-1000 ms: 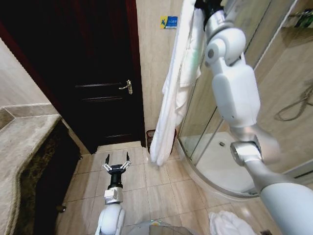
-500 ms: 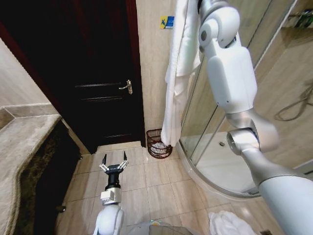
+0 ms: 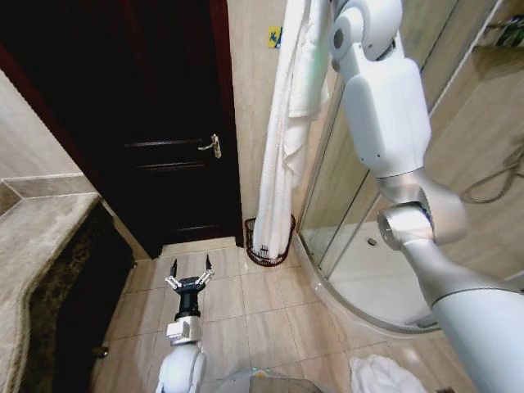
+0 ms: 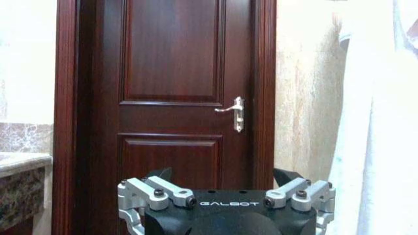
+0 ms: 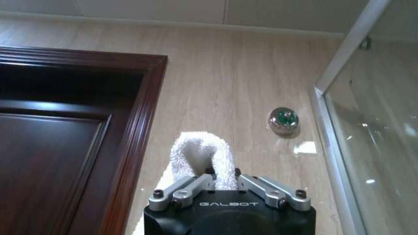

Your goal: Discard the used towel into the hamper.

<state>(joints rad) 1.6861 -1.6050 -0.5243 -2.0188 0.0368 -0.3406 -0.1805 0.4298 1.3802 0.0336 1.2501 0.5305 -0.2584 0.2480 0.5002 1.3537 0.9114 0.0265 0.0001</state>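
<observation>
A long white towel [image 3: 282, 139] hangs from high up, where my raised right arm [image 3: 385, 115] holds it. In the right wrist view my right gripper [image 5: 222, 177] is shut on the towel's [image 5: 201, 152] folded top. The towel's lower end dangles at the hamper [image 3: 249, 237], a dark red-brown mesh basket on the floor beside the shower glass; whether the end is inside it I cannot tell. My left gripper [image 3: 188, 276] is open, at about counter height, with nothing in it. Its fingers [image 4: 160, 192] face the door, with the towel [image 4: 385, 147] off to one side.
A dark wooden door [image 3: 164, 147] stands shut straight ahead. A marble counter [image 3: 41, 246] runs along the left. The curved glass shower enclosure [image 3: 344, 213] is on the right. Another white towel [image 3: 385, 377] lies on the floor at the bottom right.
The right arm has raised the hanging towel a little, and its lower end still hangs at the hamper. The left gripper has barely moved.
</observation>
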